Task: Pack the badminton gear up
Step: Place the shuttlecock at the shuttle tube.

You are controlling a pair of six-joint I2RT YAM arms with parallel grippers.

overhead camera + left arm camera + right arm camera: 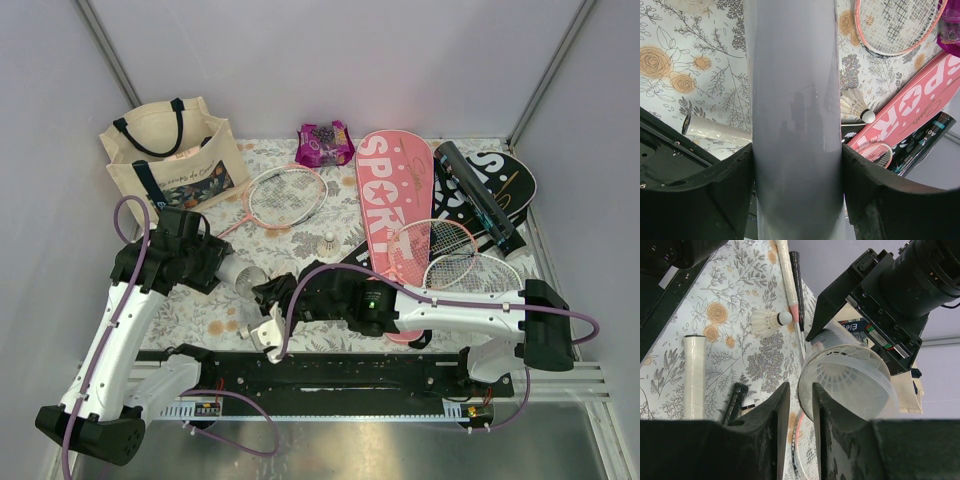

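Observation:
My left gripper point(213, 266) point(797, 155) is shut on a white tube point(238, 278) point(795, 100) and holds it above the table. In the right wrist view the tube's open mouth point(845, 380) faces the camera, with a white shuttlecock skirt inside. My right gripper point(268, 292) point(801, 390) is at that mouth, its jaws a narrow gap apart, with the tube's rim beside the gap and nothing clamped. A loose shuttlecock point(331, 243) point(857, 107) point(767, 320) lies on the cloth. A pink racket point(287, 195) lies behind it.
A pink SPORT cover point(395, 190) carries two rackets point(432, 250). A black cover point(510, 175) with a black tube point(478, 195) is at the right. A cream tote point(170, 155) stands back left, a purple snack packet point(325, 143) at the back. A white racket handle point(694, 375) lies below the grippers.

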